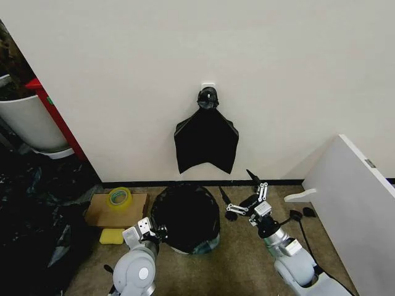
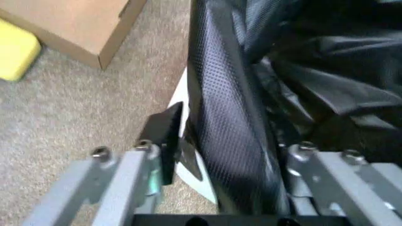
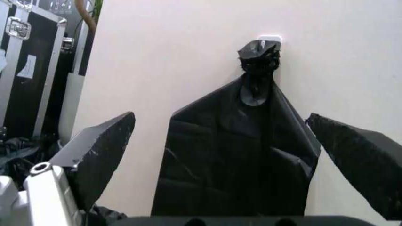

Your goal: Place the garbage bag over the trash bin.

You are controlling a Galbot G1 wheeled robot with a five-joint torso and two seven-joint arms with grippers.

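Observation:
The garbage bag (image 1: 185, 213) is draped glossy and black over the trash bin, covering its mouth on the floor by the wall. A strip of the bin's cream wall (image 2: 191, 174) shows below the bag's edge. My left gripper (image 1: 155, 232) sits at the bin's left rim, partly open around the bag-covered rim (image 2: 232, 141). One pad (image 2: 168, 136) lies against the outside wall; the other is hidden inside the bag. My right gripper (image 1: 242, 194) is open and held up to the right of the bin, apart from it. In its wrist view the right gripper (image 3: 220, 122) faces the wall.
A knotted fan-shaped bundle of black bags (image 1: 207, 139) hangs on the wall above the bin. A cardboard box (image 1: 99, 213) with a tape roll (image 1: 119, 196) and a yellow sponge (image 1: 112, 236) lie left. Black sheeting (image 1: 31, 216) and a planter pot (image 1: 31, 123) stand far left, a white panel (image 1: 358, 197) right.

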